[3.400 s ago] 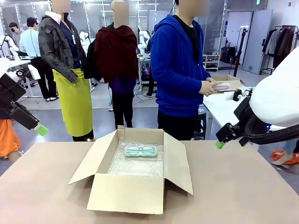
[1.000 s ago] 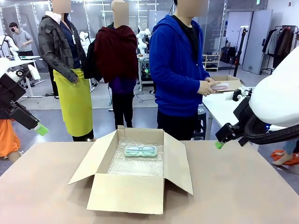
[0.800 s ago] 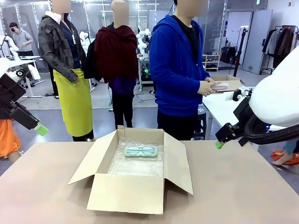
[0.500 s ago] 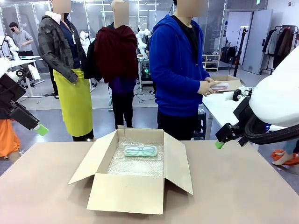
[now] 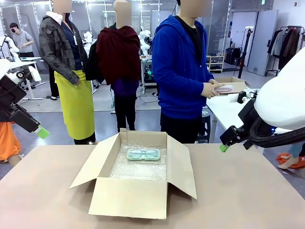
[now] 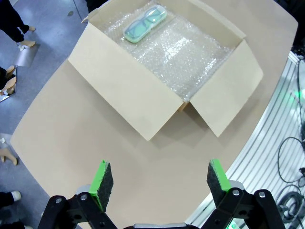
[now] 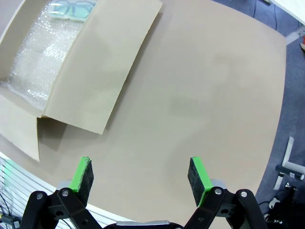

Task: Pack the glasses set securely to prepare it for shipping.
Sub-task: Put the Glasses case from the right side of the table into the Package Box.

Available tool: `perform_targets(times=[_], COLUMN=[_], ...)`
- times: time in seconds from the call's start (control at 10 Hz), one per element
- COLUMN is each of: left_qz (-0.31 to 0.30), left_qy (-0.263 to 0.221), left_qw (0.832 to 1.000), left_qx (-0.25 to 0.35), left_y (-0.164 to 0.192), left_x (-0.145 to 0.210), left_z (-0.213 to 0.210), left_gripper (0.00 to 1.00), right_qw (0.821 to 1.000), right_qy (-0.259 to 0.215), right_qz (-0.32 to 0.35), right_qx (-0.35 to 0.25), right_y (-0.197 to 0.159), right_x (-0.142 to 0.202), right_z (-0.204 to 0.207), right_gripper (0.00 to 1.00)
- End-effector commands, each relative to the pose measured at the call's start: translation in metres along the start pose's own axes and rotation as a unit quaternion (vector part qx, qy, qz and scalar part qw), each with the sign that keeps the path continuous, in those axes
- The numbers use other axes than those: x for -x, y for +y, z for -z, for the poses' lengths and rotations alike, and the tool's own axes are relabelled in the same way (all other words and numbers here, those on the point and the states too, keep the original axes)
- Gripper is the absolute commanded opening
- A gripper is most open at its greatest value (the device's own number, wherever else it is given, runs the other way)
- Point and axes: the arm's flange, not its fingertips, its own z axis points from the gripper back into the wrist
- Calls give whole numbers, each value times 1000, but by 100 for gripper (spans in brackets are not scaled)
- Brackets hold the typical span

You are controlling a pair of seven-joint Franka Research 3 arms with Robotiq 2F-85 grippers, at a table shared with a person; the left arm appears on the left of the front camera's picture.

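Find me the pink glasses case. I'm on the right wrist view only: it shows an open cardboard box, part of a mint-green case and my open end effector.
Observer: The clear rounded case with pink glasses is held in the hands of the person in the blue hoodie, who stands across from the robot.
Operator: Report the left end effector.
Observer: The left end effector is open and empty, raised to the left of the brown cardboard box.
Operator: Give me the mint case's whole position.
Observer: The clear case with mint-green glasses lies flat on the bubble wrap, near the box's far wall.
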Motion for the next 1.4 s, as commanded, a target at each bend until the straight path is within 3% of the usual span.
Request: perform_targets(times=[0.0, 1.3], left_qz=[5, 5], left_qy=[-5, -5], left_qw=[1000, 1000], left_qx=[4, 4], left_y=[1, 1], left_x=[0, 0], left_z=[-3, -3], left_gripper=[100, 100], right_qw=[1000, 1000], right_qy=[-2, -2], right_qz=[3, 3], right_qx=[0, 0], right_y=[0, 0], right_x=[0, 0], right_z=[1, 1], right_gripper=[100, 100])
